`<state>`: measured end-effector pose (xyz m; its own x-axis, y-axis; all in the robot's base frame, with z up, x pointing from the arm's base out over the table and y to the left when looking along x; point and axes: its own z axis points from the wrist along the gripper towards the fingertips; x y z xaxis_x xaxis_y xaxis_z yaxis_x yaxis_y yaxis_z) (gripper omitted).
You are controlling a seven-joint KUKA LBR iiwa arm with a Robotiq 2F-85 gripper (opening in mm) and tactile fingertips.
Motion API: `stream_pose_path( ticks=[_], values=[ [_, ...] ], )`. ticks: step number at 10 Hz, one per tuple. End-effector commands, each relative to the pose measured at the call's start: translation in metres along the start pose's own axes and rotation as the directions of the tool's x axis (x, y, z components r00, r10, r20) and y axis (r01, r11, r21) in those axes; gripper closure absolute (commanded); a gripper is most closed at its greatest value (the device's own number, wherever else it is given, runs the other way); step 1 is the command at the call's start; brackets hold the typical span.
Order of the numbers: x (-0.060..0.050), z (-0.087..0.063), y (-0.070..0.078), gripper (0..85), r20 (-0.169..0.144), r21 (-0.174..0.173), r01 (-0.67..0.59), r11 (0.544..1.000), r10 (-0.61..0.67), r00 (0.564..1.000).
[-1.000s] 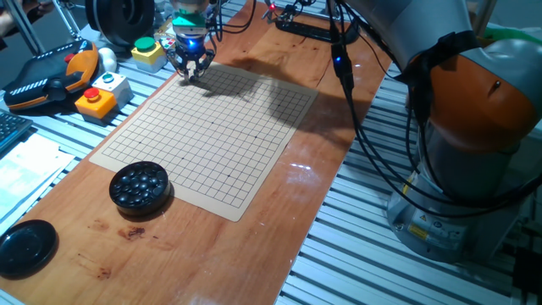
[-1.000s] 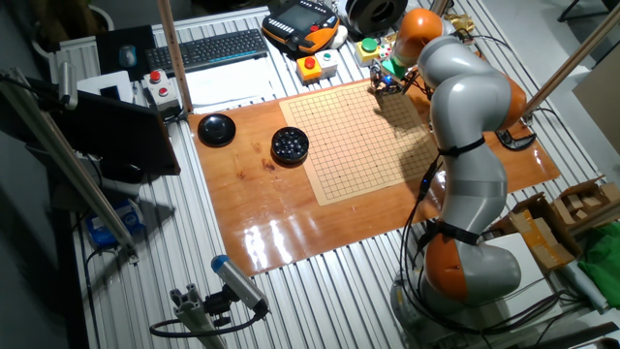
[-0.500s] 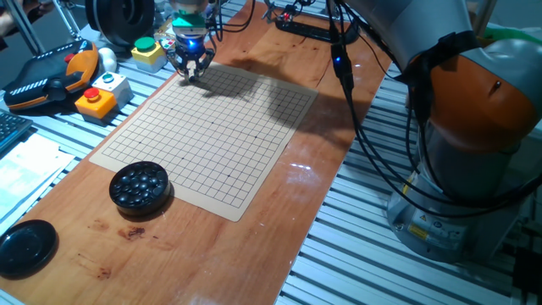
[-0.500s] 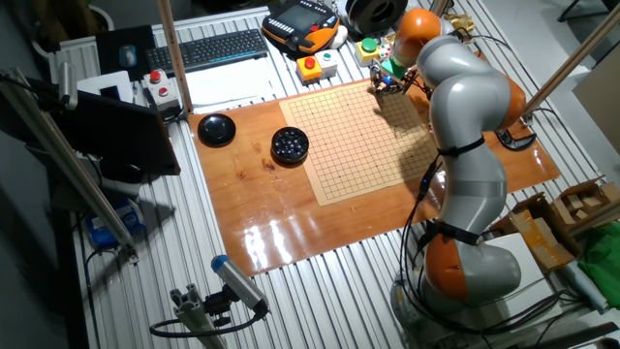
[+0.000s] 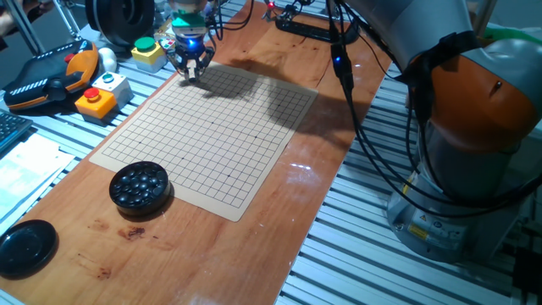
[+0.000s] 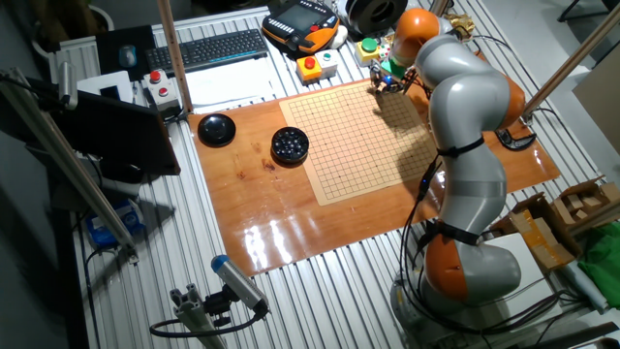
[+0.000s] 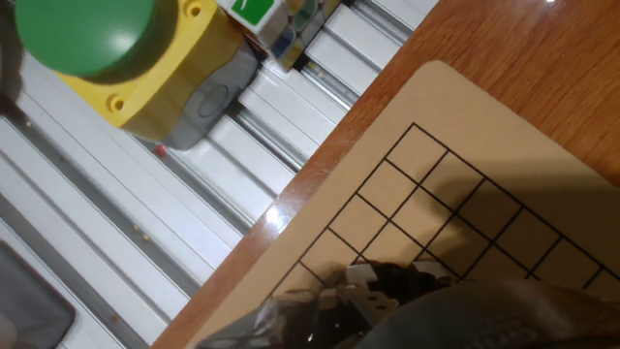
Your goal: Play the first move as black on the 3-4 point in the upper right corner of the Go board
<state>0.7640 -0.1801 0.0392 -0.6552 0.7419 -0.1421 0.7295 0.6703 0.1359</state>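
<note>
My gripper stands low over the far corner of the tan gridded Go board, with its fingertips drawn together just above the sheet. In the other fixed view it is at the board's far right corner. The hand view shows that rounded board corner with its first grid lines, and the dark blurred fingertips over crossings a few lines in from the edge. The black stone does not show anywhere; whether one sits between the fingertips is hidden.
A round black bowl of stones sits at the board's near left edge, and its lid lies further left. A yellow box with a green button stands just off the corner. A red-button box and a pendant are nearby.
</note>
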Motion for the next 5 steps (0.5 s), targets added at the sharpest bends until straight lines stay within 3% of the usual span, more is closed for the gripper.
stream_pose_path(
  ticks=[1, 4, 5],
  values=[
    [0.000, -0.003, 0.000, 56.3, -0.004, 0.004, 0.005, 1.000, -0.005, 1.000],
    [0.000, -0.020, 0.001, 58.0, -0.020, 0.020, 0.016, 1.000, -0.015, 1.000],
    [0.000, -0.025, 0.002, 62.0, -0.027, 0.024, 0.017, 1.000, -0.016, 1.000]
  ],
)
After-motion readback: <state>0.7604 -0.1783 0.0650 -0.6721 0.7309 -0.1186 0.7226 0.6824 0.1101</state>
